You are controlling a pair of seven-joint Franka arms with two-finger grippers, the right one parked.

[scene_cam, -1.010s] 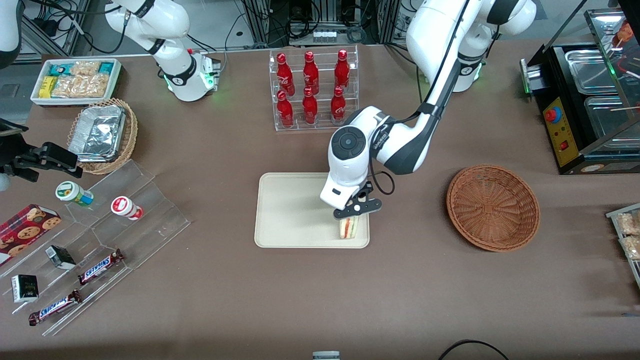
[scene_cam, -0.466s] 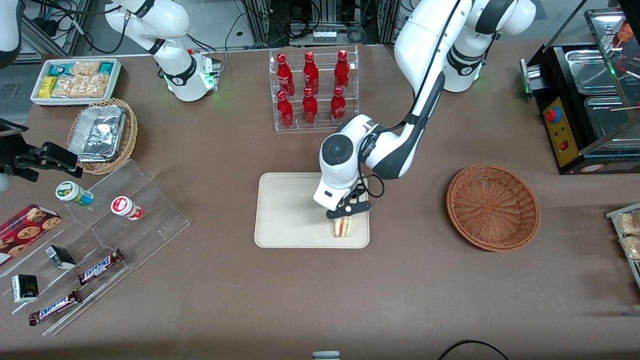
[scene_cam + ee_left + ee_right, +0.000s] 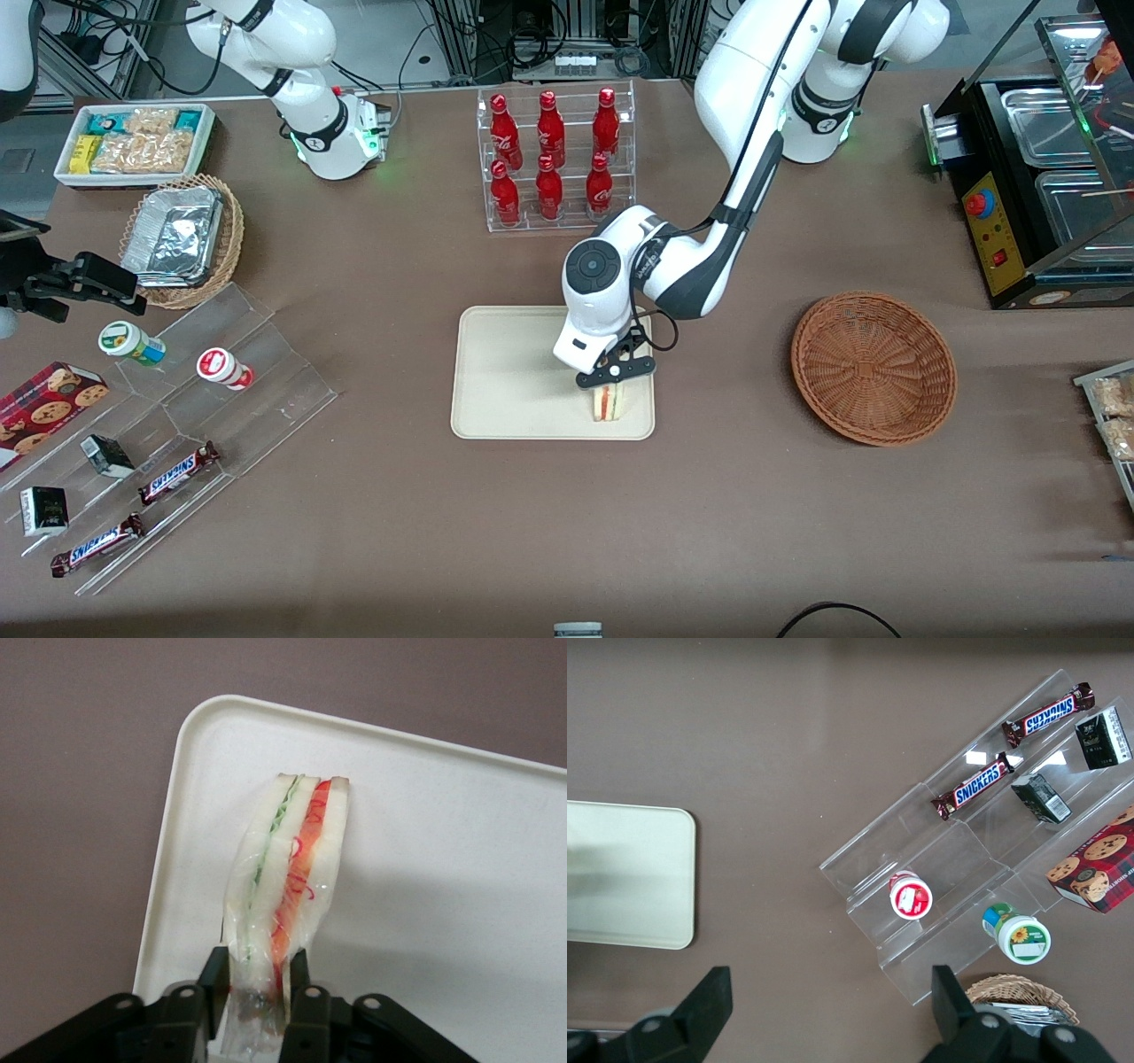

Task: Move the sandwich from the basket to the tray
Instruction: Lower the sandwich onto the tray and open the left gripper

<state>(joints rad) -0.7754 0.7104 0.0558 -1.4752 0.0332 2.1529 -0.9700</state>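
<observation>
Since the triangular white-bread sandwich with red and green filling looks soft, light and film-wrapped, we'd pinch only its end gently. It stands on edge near a corner of the flat cream rectangular tray, black two-finger gripper clamped on it. Round reddish-brown wicker basket sits well apart from the tray, toward the working arm's end.

Gripper and held sandwich shifted slightly toward frame left over the tray, lower centre.
</observation>
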